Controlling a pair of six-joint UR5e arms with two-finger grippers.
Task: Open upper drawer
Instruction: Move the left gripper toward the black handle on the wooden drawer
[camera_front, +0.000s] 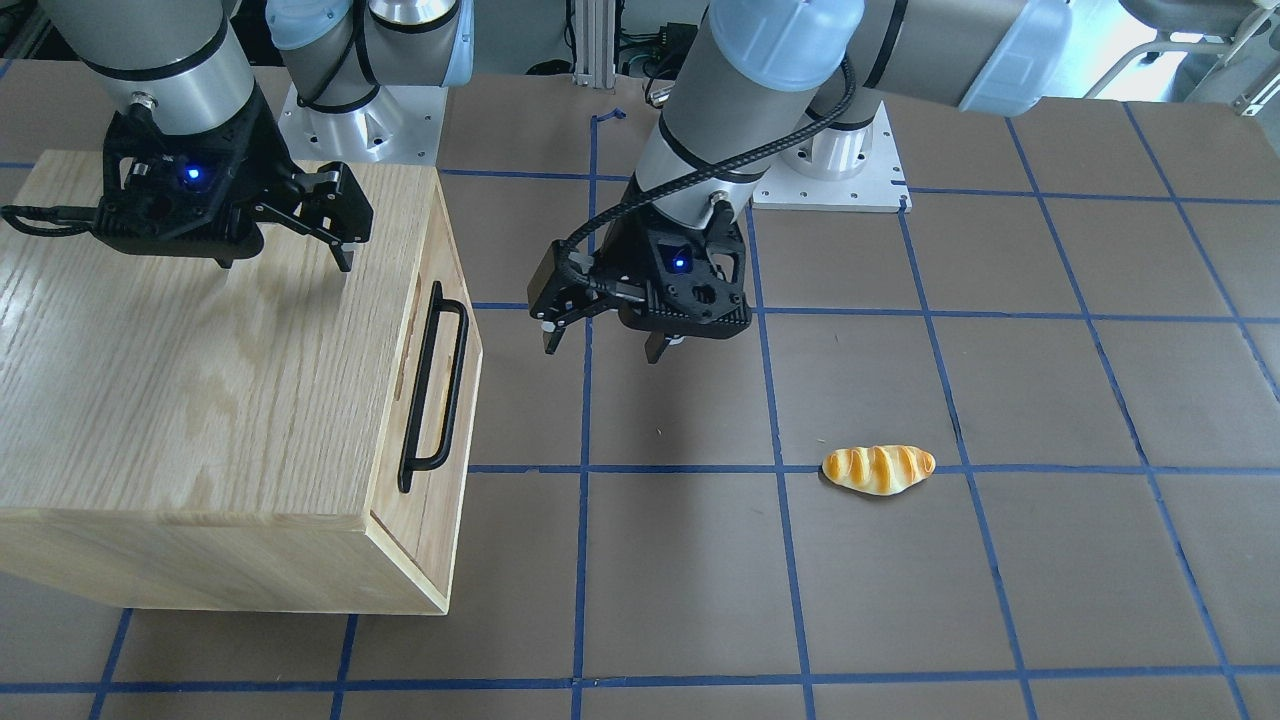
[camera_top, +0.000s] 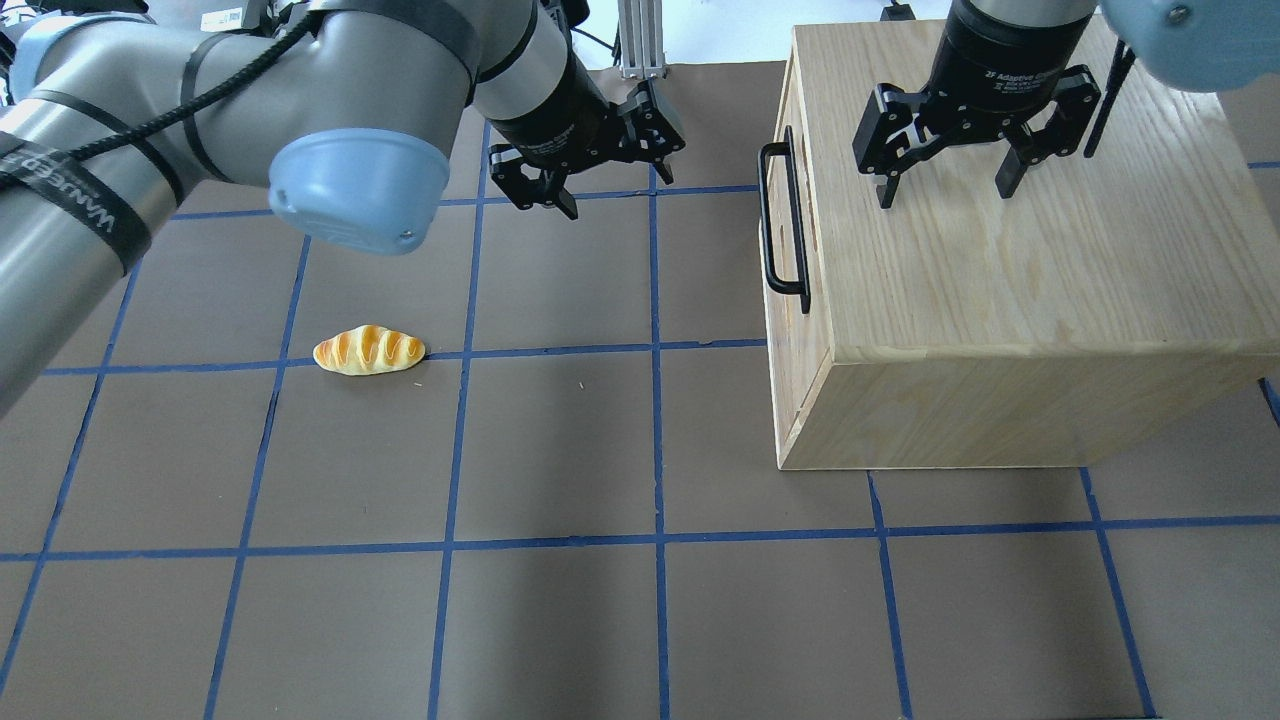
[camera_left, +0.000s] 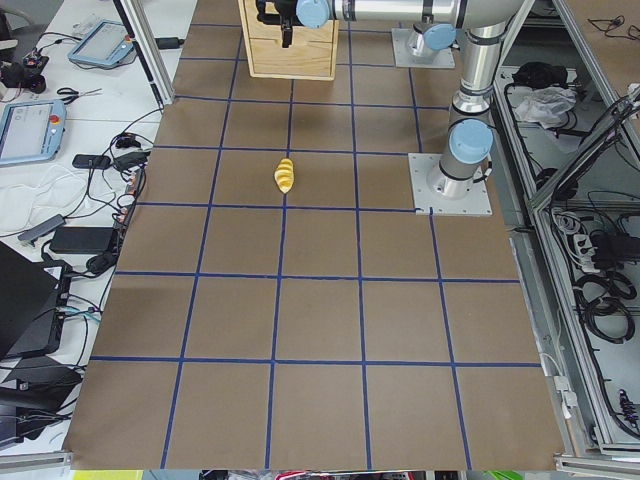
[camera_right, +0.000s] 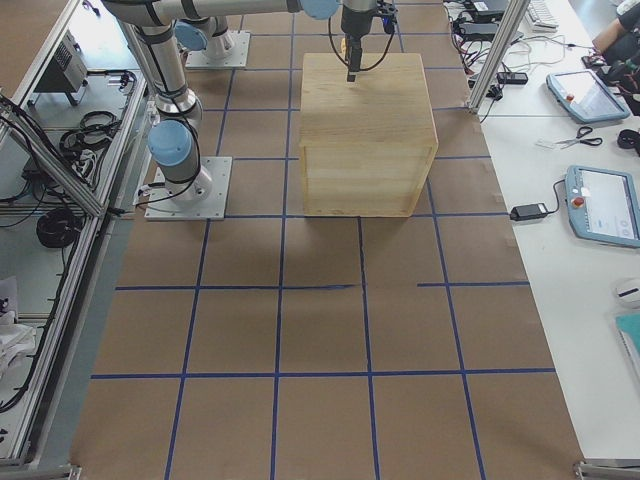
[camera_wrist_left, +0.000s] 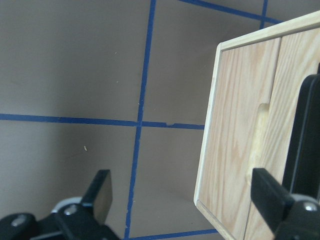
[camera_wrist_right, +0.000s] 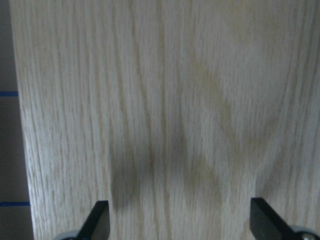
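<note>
1. On the robot's right half of the table (camera_top: 560, 450), we find the wooden cabinet (camera_top: 1000, 300) with its front turned toward the table's centre. The upper drawer (camera_wrist_left: 295, 55) sits shut and flush in that front, just under the top board and above the lower panel (camera_wrist_left: 235, 125).
2. We note that the drawer front faces the robot's left, so we judge the pull runs that way. Its black bar handle (camera_top: 783, 225) lies level, with its long axis running away from the robot along the front.
3. The left gripper (camera_front: 600, 350) hangs near the front but apart from it, with its jaws spread and empty. In the left wrist view its fingers stand across the bar's length. We judge this suits straddling the handle, though the bar lies off to one side of the gap.
4. The right gripper (camera_top: 945, 195) hovers over the cabinet top, with its jaws spread and holding nothing. We judge it is placed to steady the cabinet during the pull. We cannot tell whether it touches the top.
5. A bread roll (camera_top: 368, 350) lies well apart, on the robot's left side.
</note>
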